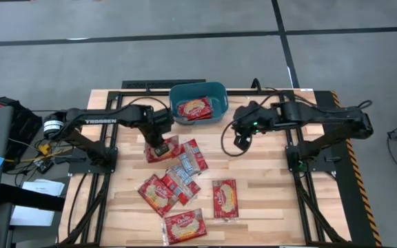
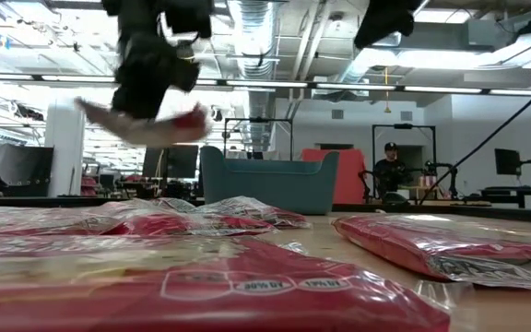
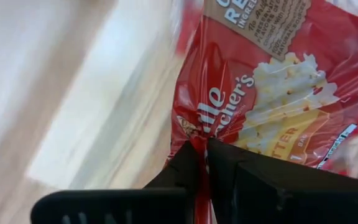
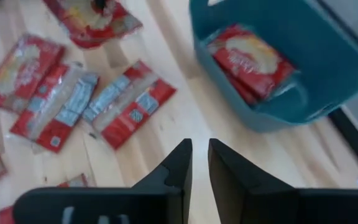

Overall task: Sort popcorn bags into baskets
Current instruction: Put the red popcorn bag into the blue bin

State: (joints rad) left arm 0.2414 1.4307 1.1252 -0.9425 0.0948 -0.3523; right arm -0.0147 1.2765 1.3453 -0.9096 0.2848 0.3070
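My left gripper (image 1: 158, 143) (image 3: 204, 155) is over the table's middle, in front of the basket, and is shut on a red popcorn bag (image 1: 165, 148) (image 2: 141, 120) (image 3: 260, 93). The teal basket (image 1: 198, 91) (image 2: 267, 183) (image 4: 328, 74) stands at the far edge with red bags (image 1: 195, 107) (image 4: 250, 59) lying inside. Several more bags (image 1: 185, 169) (image 4: 126, 102) lie flat on the wood. My right gripper (image 1: 242, 140) (image 4: 199, 163) hovers right of the basket, fingers together with only a slit between them, holding nothing. My left gripper pinches the red bag between its two fingers at an edge (image 3: 194, 140) beside the printed popcorn picture. It comes from above, pointing down. The bag is lifted clear of the table, roughly level, its two ends (image 2: 95, 111) spreading out to either side below the fingers.
Loose bags (image 1: 225, 198) (image 1: 185, 225) (image 1: 158, 194) spread over the table's middle and near side. Bare wood (image 1: 267, 179) lies on the right. A black frame (image 1: 302, 165) runs along the table's sides. People and desks show in the room (image 2: 390, 166) beyond the far edge.
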